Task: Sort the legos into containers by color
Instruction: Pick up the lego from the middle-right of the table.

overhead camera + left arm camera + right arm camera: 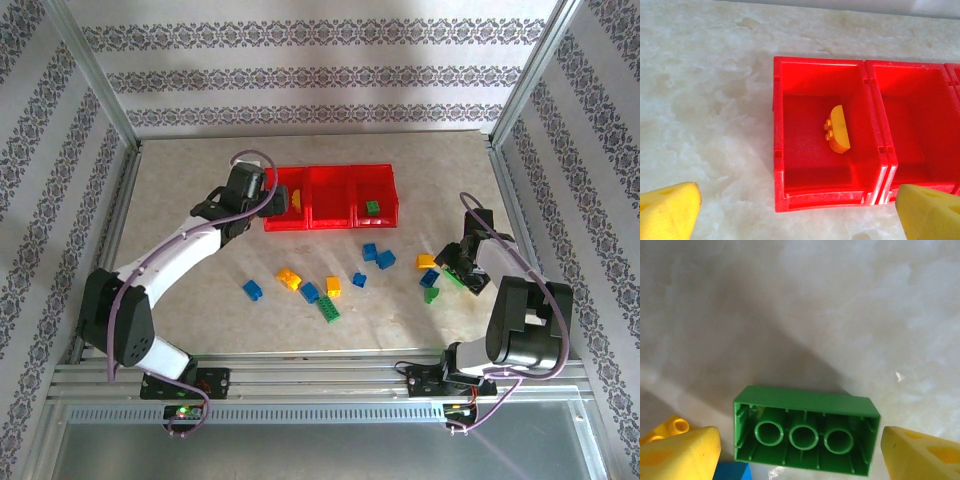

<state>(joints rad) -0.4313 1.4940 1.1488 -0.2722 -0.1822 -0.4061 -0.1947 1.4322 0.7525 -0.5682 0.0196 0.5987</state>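
Observation:
Three joined red containers [330, 212] stand at mid-table. The left one [790, 150] holds a yellow-orange curved lego [838, 129], and the right one holds a green lego [372, 207]. My left gripper [799, 210] hangs open and empty over the left container's left wall, also seen from above [268, 203]. My right gripper [801, 440] is open, straddling a green lego [805, 432] on the table. The lego's hollow underside faces the camera, with small gaps to each finger. Seen from above, the right gripper [458, 268] is low at the table's right.
Loose legos lie in front of the containers: blue [252, 290], yellow [289, 279], a long green one [329, 310] and blue [385, 260]. Yellow [670, 427] and blue [732, 471] legos sit just left of my right gripper. Metal frame posts edge the table.

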